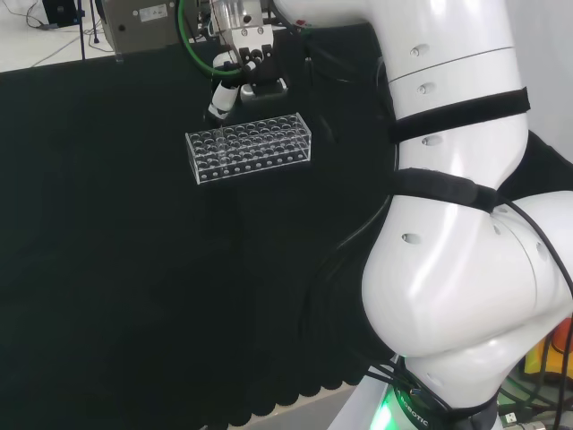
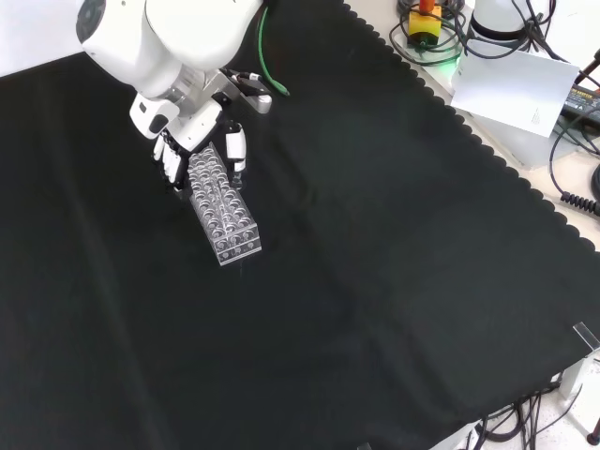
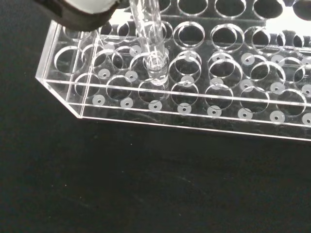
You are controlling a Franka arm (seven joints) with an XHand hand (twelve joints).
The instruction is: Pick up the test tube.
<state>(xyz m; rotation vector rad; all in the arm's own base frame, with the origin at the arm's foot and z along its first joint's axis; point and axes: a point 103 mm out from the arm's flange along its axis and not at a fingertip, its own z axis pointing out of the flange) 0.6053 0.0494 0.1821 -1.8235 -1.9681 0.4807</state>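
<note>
Partly legible text on the dark ring at the robot's base in the head view. Faint small mark on the white sheet [image 2: 511,89] at the far right in the front view, too small to read. Nothing printed on the clear rack [image 1: 250,147].

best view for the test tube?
Wrist view: the test tube is close and large, its bottom end in a rack hole. Head view shows a faint sliver at the rack's left end; front view doesn't resolve it.
</note>
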